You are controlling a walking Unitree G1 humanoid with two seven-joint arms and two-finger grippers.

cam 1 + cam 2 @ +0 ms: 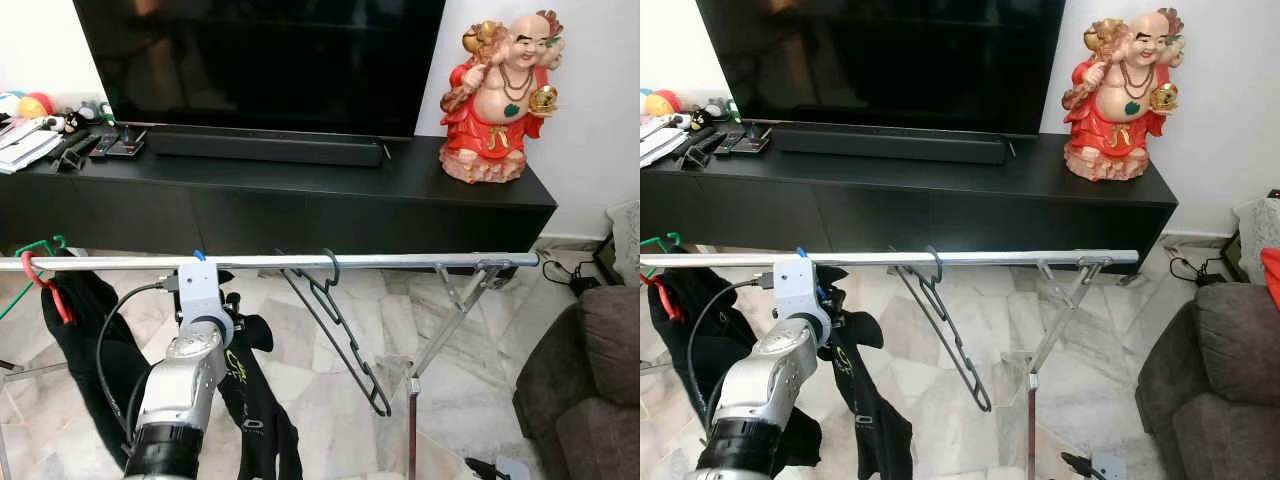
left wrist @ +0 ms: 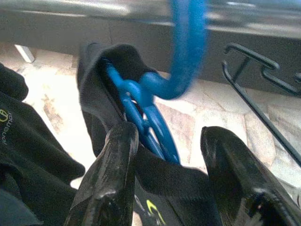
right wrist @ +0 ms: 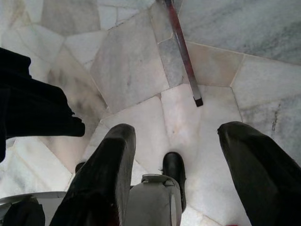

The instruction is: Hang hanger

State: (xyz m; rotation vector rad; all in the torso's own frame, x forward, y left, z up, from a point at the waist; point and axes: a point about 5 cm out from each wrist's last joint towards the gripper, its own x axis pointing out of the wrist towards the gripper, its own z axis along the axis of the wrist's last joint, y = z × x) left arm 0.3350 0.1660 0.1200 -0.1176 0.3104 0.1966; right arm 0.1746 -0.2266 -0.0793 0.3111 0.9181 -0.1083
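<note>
Glossy blue plastic hanger (image 2: pixel 155 113), hook over smooth silver metal rail (image 1: pixel 400 260), carries black cloth garment (image 1: pixel 255 400); left gripper (image 2: pixel 164 155) fingers spread around it.

The black garment (image 2: pixel 33 141) hanging beside the left gripper's fingers (image 2: pixel 110 179) carries small yellow-green lettering and a round logo, seen sideways; only a fragment like "onemen" can be made out, not a whole word. Nothing else shows readable text.
</note>
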